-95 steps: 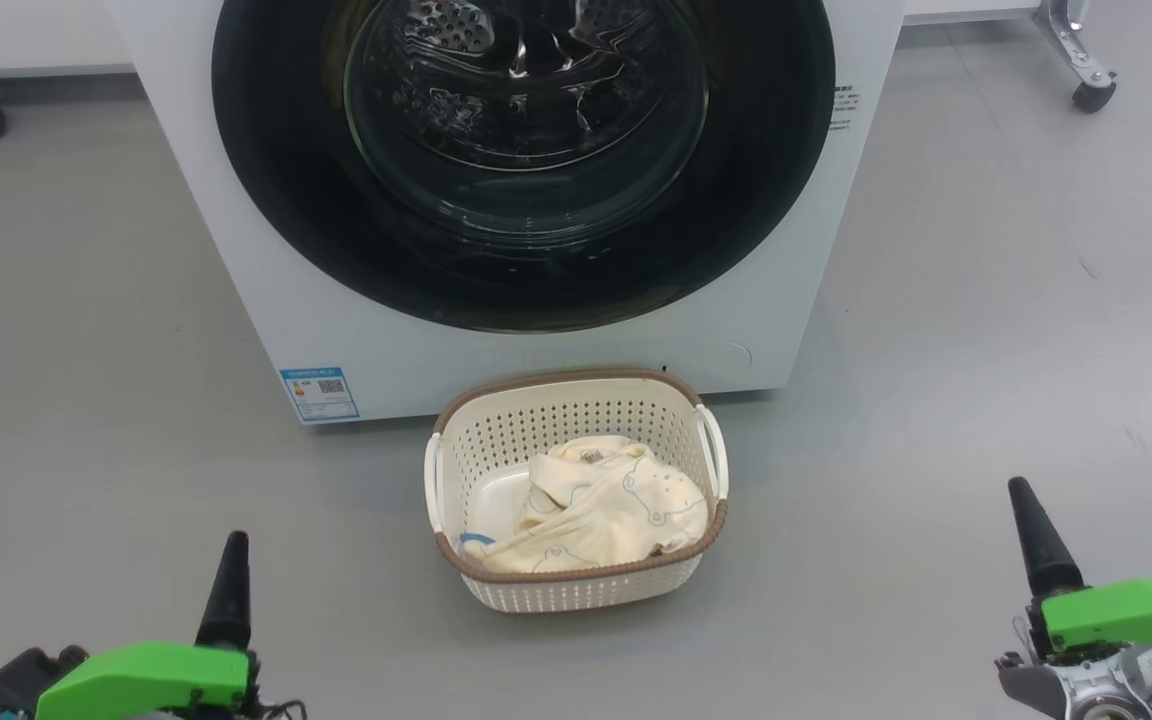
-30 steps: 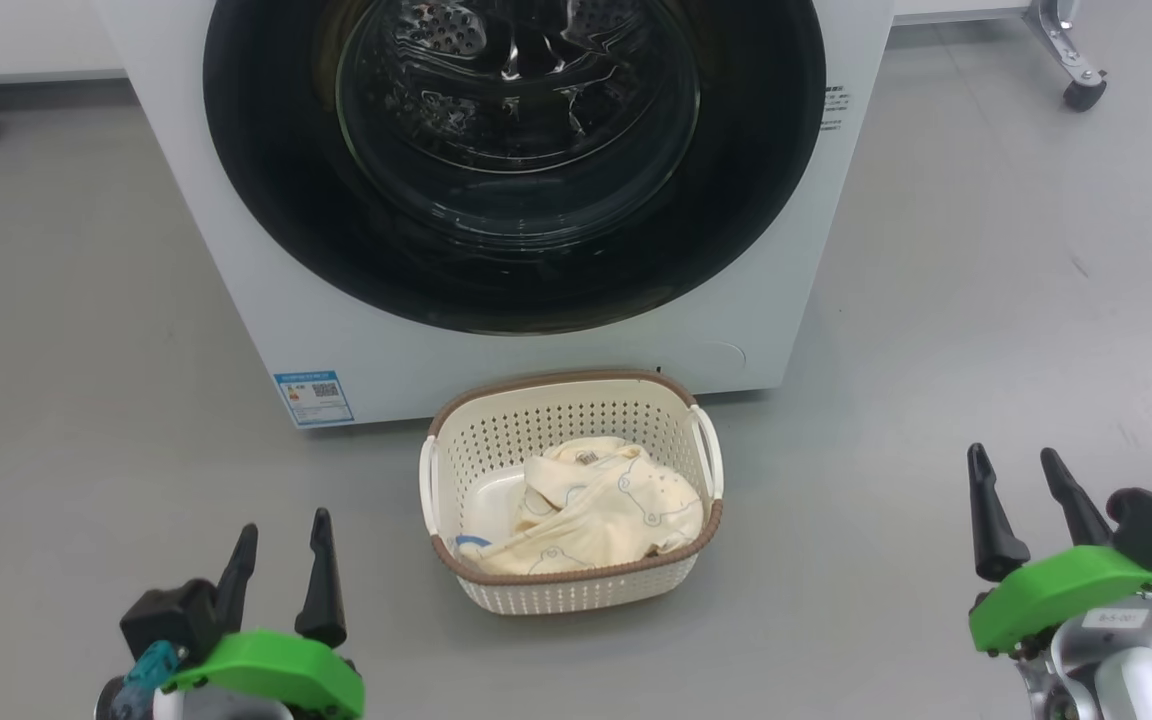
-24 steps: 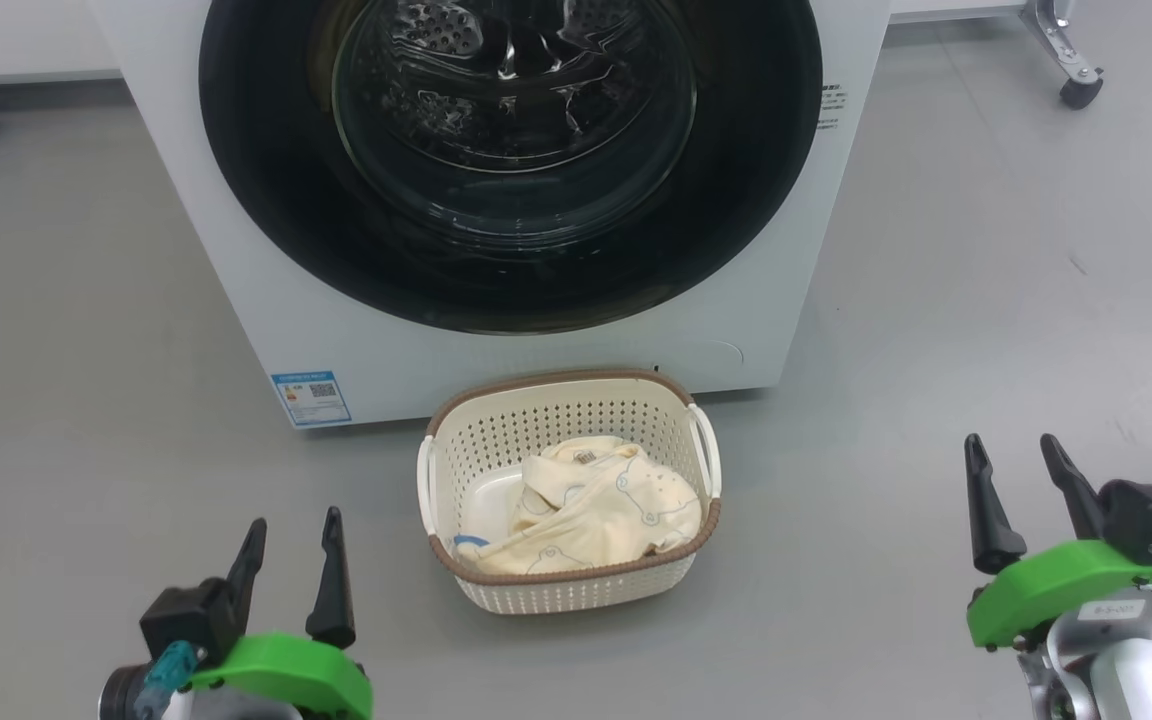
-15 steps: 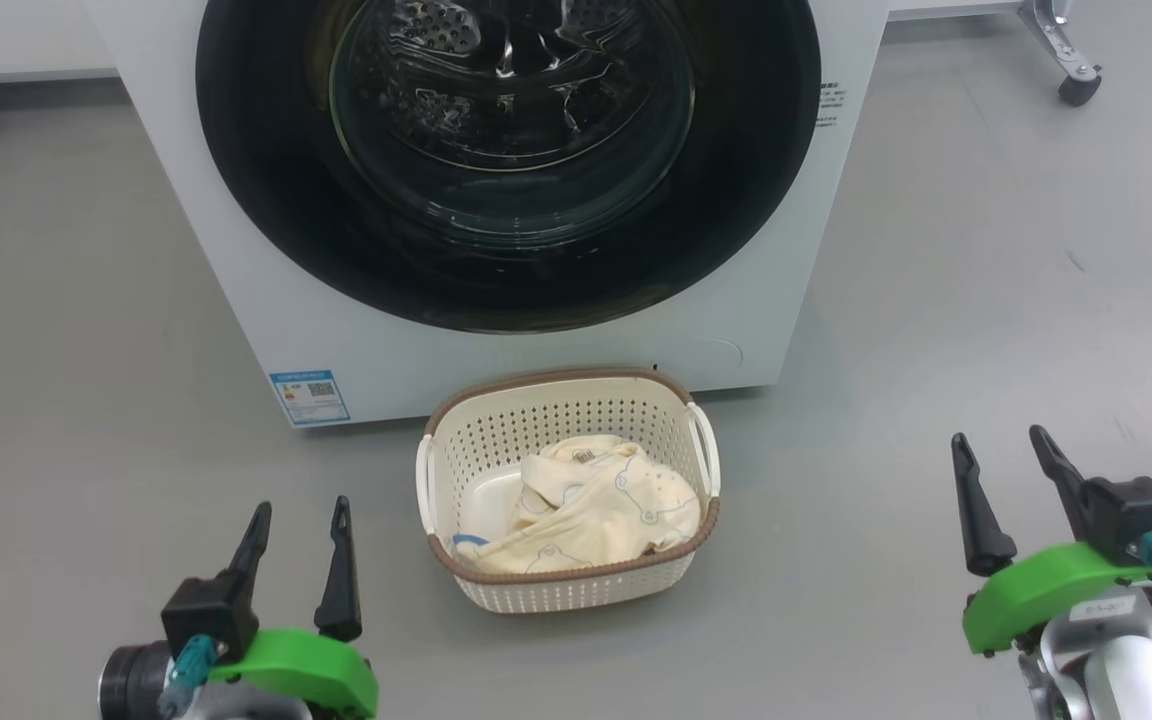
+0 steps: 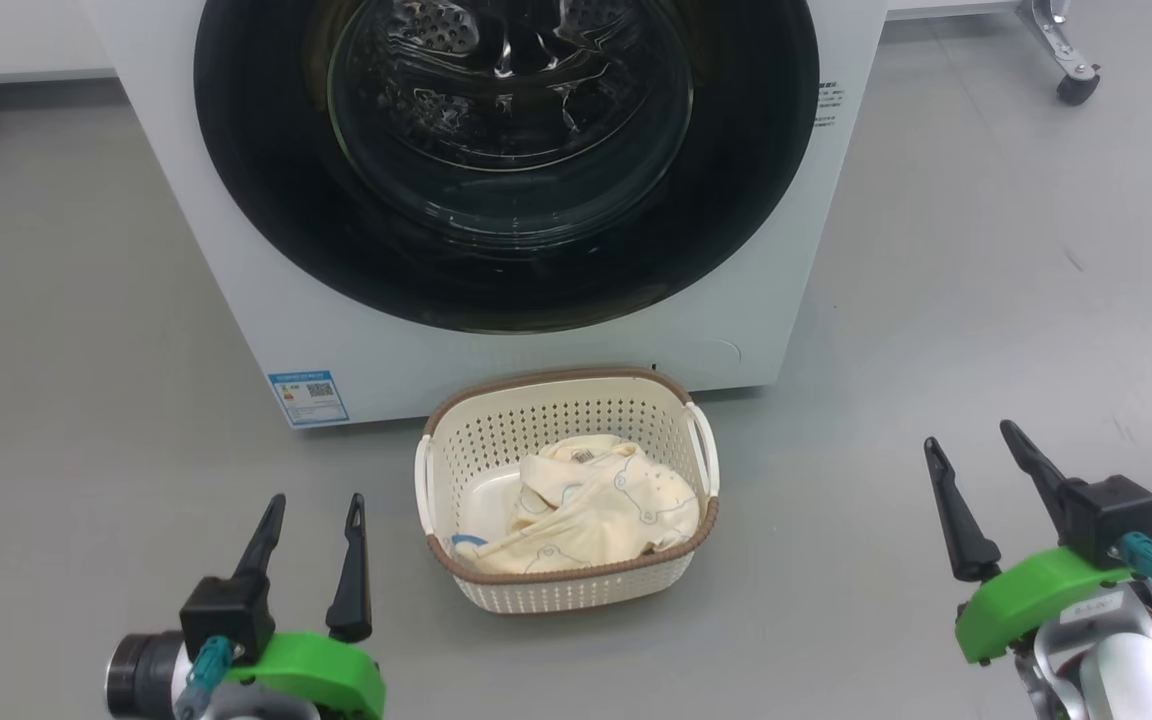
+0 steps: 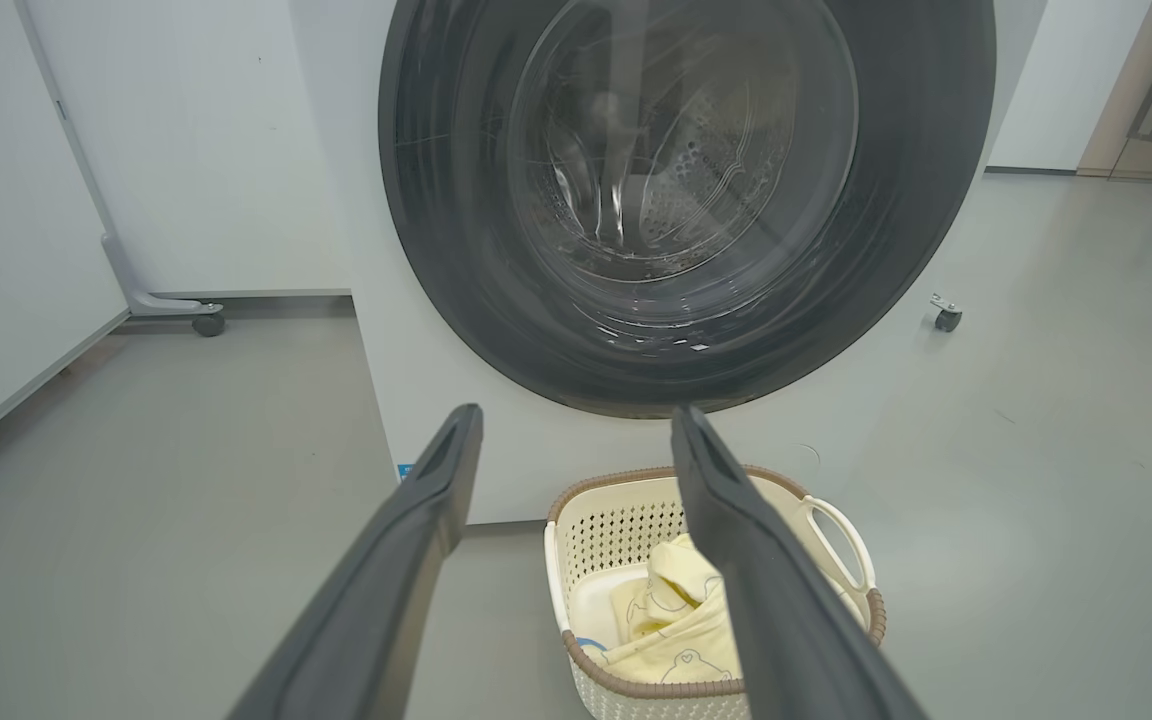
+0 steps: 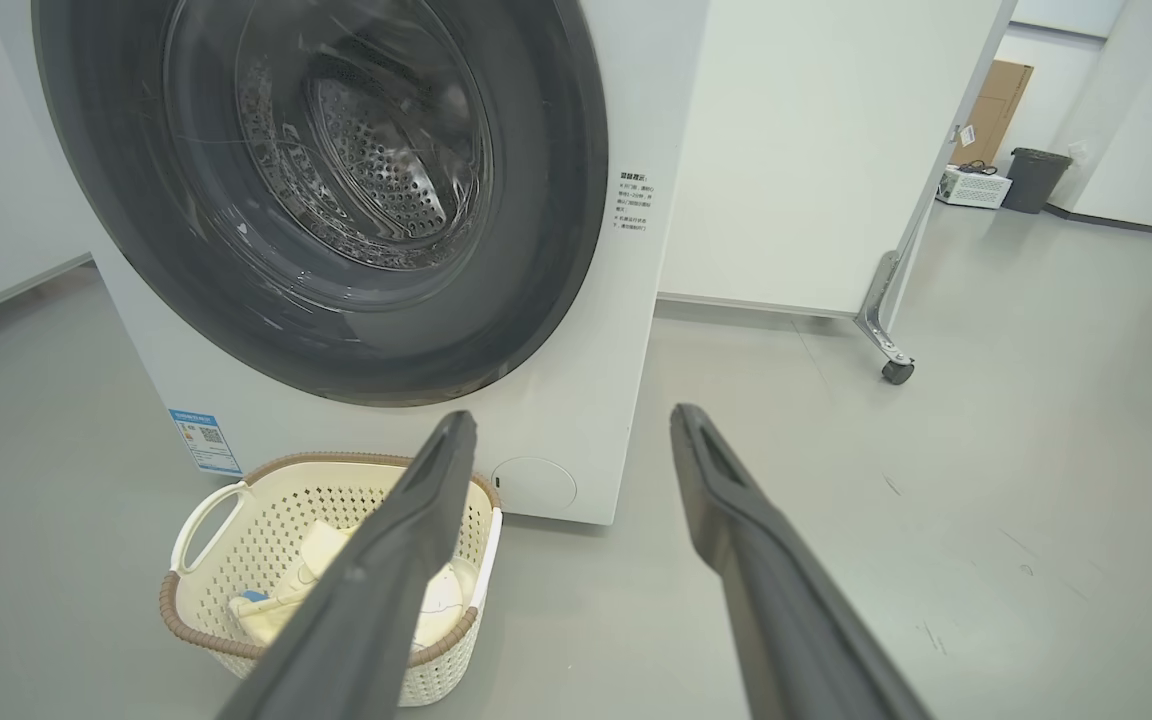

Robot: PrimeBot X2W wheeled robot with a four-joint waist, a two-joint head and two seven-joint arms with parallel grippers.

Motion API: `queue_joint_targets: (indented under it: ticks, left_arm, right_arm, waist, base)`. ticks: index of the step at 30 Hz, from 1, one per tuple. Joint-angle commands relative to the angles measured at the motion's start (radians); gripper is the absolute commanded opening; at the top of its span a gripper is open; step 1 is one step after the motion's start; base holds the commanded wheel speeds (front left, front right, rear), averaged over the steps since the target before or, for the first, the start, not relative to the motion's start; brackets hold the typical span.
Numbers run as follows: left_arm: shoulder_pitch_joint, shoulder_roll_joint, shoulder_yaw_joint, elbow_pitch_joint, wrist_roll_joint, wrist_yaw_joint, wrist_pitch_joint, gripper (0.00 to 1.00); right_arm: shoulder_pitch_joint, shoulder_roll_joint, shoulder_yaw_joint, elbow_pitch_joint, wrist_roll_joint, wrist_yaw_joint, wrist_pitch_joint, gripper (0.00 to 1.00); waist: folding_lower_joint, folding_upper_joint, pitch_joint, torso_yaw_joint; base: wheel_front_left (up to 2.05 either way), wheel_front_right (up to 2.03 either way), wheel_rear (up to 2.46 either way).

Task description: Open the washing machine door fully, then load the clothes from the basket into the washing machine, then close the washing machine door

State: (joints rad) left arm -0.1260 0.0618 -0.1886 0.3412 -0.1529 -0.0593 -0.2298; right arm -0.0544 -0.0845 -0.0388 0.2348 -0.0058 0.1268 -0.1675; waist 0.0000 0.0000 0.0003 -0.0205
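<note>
My left gripper (image 5: pixel 318 498) and right gripper (image 5: pixel 968 432) sit low over the grey floor (image 5: pixel 86 350), fingers spread wide, gripping nothing, flanking the basket (image 5: pixel 576 595). Basket is cream perforated plastic with a brown woven-look rim and white side handles, on the floor just in front of the washing machine (image 5: pixel 266 330), holding the clothes (image 5: pixel 596 505): crumpled cream-yellow fabric, faint blue outline prints, a bright blue bit at the left. Beyond, the washing machine door (image 5: pixel 266 200), glossy black rim round clear domed glass, lies closed against the white front, perforated steel drum (image 5: pixel 446 30) showing through, blue sticker (image 5: pixel 308 396) low left.

Bright, even light; glare streaks the washing machine door (image 5: pixel 506 150), perhaps slightly blurred.
</note>
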Motion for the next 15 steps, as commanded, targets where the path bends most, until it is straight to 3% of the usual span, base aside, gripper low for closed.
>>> queue_joint_targets:
  ticks: [1, 15]
  left_arm:
    - [-0.051, 0.017, 0.037, -0.027, -0.011, 0.008, -0.014, 1.00]
    - [-0.057, 0.026, 0.026, -0.033, -0.013, 0.025, -0.016, 1.00]
  right_arm:
    - [-0.057, -0.018, 0.016, -0.036, 0.000, 0.004, -0.012, 1.00]
    - [-0.052, -0.016, 0.009, -0.038, 0.012, 0.004, -0.013, 1.00]
  waist:
    - [0.0000, 0.0000, 0.000, -0.001]
    - [0.0000, 0.0000, -0.005, 0.000]
  base:
    - [0.00, 0.00, 0.00]
    - [0.09, 0.09, -0.19]
